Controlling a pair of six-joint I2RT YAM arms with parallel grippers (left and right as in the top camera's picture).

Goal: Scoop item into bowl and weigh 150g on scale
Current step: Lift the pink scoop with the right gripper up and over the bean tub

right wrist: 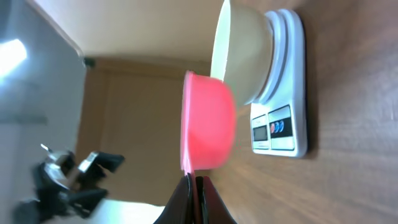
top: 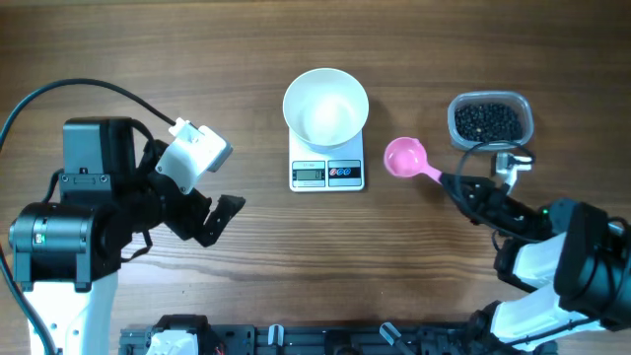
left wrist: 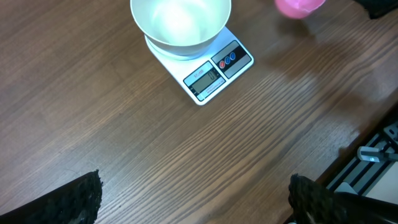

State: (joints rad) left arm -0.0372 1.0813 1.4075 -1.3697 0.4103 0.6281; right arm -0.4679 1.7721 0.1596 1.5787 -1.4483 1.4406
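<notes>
The right end effector [top: 456, 184] is clamped narrow on the thin handle of the round pink plastic scoop [top: 403, 156], whose cup is just right of the flat white rectangular scale [top: 327, 175]. The smooth, round white bowl [top: 325, 106] stands on the scale. The small round black pieces [top: 488, 121] lie in a clear rounded-rectangular plastic tub [top: 456, 110], farther right of the scale. The left end effector [left wrist: 196, 202] gapes wide, well left of the scale, over the wood-grain bench [top: 256, 286].
</notes>
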